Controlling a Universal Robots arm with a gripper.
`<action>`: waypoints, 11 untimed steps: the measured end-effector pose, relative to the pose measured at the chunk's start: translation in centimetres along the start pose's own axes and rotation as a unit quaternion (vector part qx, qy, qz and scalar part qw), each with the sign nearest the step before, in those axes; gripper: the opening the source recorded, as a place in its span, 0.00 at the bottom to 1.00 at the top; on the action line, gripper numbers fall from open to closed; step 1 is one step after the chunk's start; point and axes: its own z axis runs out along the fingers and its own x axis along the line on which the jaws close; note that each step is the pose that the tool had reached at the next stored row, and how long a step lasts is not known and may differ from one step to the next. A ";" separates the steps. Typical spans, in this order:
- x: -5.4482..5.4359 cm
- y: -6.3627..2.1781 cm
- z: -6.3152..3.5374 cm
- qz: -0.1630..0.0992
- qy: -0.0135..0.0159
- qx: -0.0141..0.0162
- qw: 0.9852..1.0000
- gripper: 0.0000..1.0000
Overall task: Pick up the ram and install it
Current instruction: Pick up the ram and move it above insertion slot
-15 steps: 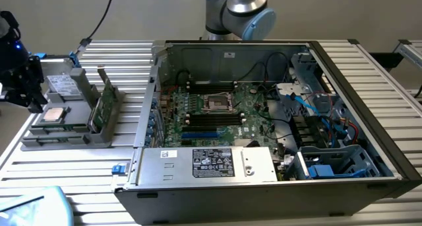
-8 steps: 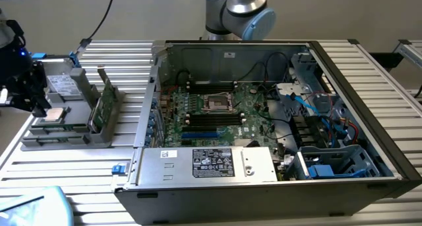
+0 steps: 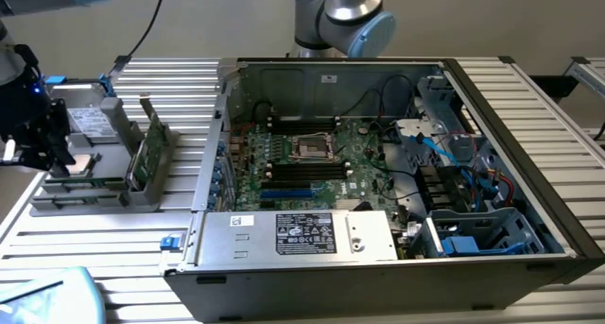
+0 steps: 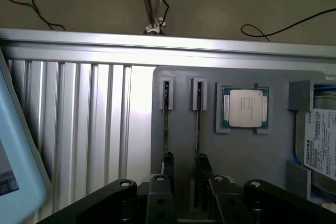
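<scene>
The ram [image 3: 146, 145] stands on edge in a slot of the grey holder [image 3: 95, 200] at the exterior view's left, probably so a claw can close on its flat faces; the gripper [image 4: 185, 170] hovers over that holder, fingers spread and empty; the open computer case [image 3: 321, 90] sits mid-frame, its motherboard [image 3: 312, 161] facing up for access.

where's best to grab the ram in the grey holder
Its top long edge, near mid-length, coming straight down from above: the ram stands on edge in a holder slot, so only its upper part is free.
</scene>
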 end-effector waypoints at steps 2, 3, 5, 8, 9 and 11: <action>0.3 -0.01 0.35 0.000 0.000 0.000 1.000 0.31; 0.5 -0.01 0.54 0.000 0.000 0.000 1.000 0.31; 0.7 -0.02 0.90 0.000 0.000 0.000 1.000 0.31; 1.0 -0.05 1.44 0.000 0.000 0.000 1.000 0.31; 1.1 -0.06 1.62 -0.001 0.000 0.000 1.000 0.31; 1.3 -0.08 1.93 -0.001 0.000 0.000 1.000 0.31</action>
